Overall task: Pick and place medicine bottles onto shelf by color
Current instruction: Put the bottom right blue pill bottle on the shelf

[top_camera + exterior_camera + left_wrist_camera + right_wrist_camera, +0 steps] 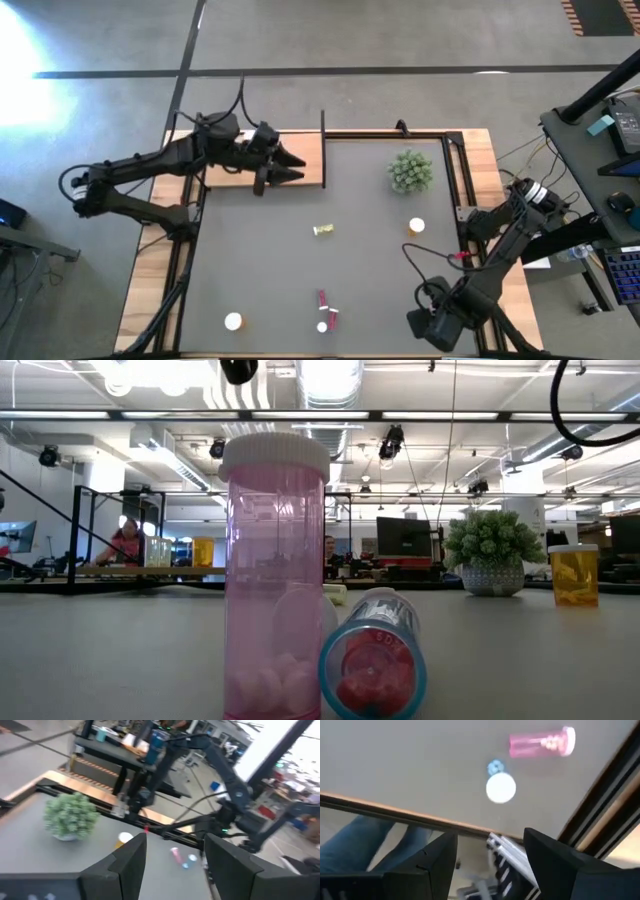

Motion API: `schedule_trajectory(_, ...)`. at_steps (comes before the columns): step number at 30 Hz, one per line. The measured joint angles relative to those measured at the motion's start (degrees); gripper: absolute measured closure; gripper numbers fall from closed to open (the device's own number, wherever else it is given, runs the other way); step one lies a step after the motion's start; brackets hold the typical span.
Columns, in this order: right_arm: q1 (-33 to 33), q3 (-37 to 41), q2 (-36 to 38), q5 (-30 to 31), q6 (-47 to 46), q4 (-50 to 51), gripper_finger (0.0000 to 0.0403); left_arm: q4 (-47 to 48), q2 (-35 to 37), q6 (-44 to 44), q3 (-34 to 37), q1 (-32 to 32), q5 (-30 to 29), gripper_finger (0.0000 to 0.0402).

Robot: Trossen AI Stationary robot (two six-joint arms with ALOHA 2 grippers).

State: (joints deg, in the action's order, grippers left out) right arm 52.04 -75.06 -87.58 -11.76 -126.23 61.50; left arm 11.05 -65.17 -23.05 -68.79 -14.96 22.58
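Bottles (326, 311) lie well apart from left gripper (292, 167), open and empty, over shelf (310, 150).

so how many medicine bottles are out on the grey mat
6 visible: a yellowish one lying mid-mat, an orange one by the plant, an orange one near the front left, and three pinkish ones front centre, two lying, one upright. More may be hidden.

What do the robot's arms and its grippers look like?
Both arms are dark, almost black, built from jointed tube-like pieces with black cables looping beside them. The left gripper ends in two pointed dark fingers. The right gripper has two flat, blocky dark fingers. The right arm has a small red spot near its middle and a pale band near its base.
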Motion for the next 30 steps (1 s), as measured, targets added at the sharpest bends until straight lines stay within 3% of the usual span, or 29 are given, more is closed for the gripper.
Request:
schedule_trajectory(7,1.39,0.45,-0.03,5.79,4.9,0.72,0.0183,-0.18,0.52,-3.94,0.0,6.78,-0.8,0.0218)
schedule_trajectory(17,4.44,0.5,-2.2,7.53,6.39,0.85,0.0183,-0.13,-1.64,-5.18,0.55,15.75,-2.73,0.0218)
schedule_trajectory(25,6.81,0.52,-3.47,7.52,6.29,0.48,0.0183,0.44,-1.75,-9.65,2.52,18.83,-0.76,0.0218)
schedule_trajectory(30,7.22,0.52,-3.53,9.37,5.57,-0.98,0.0183,-0.08,-1.75,-9.68,2.51,19.67,-3.4,0.0218)
